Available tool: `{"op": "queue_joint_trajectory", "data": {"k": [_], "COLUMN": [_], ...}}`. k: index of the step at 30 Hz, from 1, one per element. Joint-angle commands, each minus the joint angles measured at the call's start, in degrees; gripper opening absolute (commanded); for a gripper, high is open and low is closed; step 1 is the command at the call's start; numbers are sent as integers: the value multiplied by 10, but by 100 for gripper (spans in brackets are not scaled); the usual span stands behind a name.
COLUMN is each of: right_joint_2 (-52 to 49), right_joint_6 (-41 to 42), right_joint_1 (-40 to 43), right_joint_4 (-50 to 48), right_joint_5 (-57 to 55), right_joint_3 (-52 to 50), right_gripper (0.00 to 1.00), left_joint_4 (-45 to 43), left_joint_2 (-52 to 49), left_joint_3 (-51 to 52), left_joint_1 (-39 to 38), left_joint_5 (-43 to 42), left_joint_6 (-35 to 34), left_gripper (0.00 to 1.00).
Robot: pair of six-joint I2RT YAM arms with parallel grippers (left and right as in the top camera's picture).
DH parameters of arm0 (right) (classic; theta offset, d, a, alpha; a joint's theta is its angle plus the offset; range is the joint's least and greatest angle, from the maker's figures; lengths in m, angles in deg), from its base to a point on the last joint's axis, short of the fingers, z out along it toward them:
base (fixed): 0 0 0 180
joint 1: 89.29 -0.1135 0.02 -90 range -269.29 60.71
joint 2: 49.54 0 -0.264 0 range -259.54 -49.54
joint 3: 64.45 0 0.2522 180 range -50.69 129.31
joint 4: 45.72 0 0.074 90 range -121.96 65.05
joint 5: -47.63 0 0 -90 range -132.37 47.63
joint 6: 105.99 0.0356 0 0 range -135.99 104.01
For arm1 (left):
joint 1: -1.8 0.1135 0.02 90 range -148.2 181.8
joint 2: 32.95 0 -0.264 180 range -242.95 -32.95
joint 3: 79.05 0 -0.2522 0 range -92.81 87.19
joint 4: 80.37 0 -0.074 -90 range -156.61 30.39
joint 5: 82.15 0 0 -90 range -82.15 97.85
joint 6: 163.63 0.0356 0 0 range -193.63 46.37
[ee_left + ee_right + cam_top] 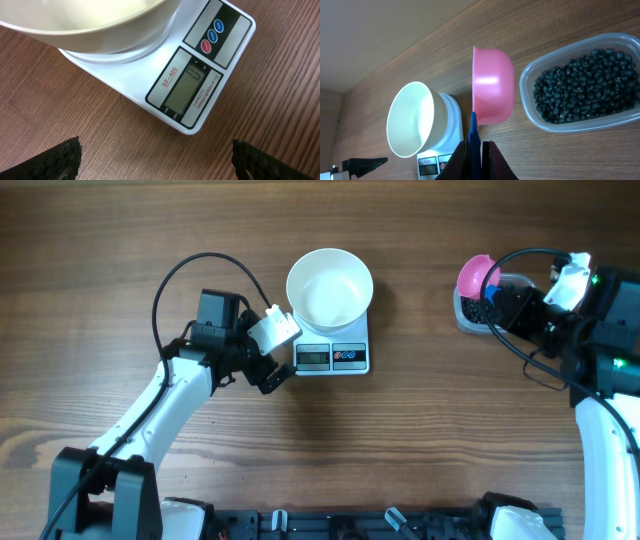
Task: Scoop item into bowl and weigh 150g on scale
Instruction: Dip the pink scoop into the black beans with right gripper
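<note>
Right gripper point(475, 150) pinching the round pink plastic scoop point(492, 92), I judge scooping barely begun: next, dip it into the clear plastic tub point(523, 90) of tiny black beans point(585, 82).

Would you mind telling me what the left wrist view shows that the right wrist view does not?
Only the left wrist view: the red SF-400 lettering on the flat white kitchen scale. Only the right wrist view: the pink plastic scoop in the shut right gripper, the clear plastic tub of tiny black beans, and the empty inside of the round white bowl. Both: that bowl resting on the scale, on the wooden table.
</note>
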Motion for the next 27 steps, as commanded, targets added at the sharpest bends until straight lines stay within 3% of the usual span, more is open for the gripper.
{"op": "queue_joint_trajectory", "data": {"k": [1, 15, 21, 27], "right_joint_2": [0, 0, 0, 0], "right_joint_6": [-5, 9, 98, 114], "right_joint_1": [1, 1, 1, 1], "right_joint_4": [-1, 44, 37, 40], "right_joint_5": [17, 33, 21, 4], "right_joint_3": [6, 6, 7, 7], "right_gripper": [4, 4, 4, 5], "left_joint_4": [0, 0, 0, 0], "left_joint_2": [-4, -4, -4, -4], "left_joint_3": [5, 5, 5, 5], "left_joint_1": [3, 3, 3, 3], "left_joint_5": [-7, -7, -7, -7], "left_joint_6": [5, 5, 5, 5], "left_gripper": [100, 100, 100, 100]}}
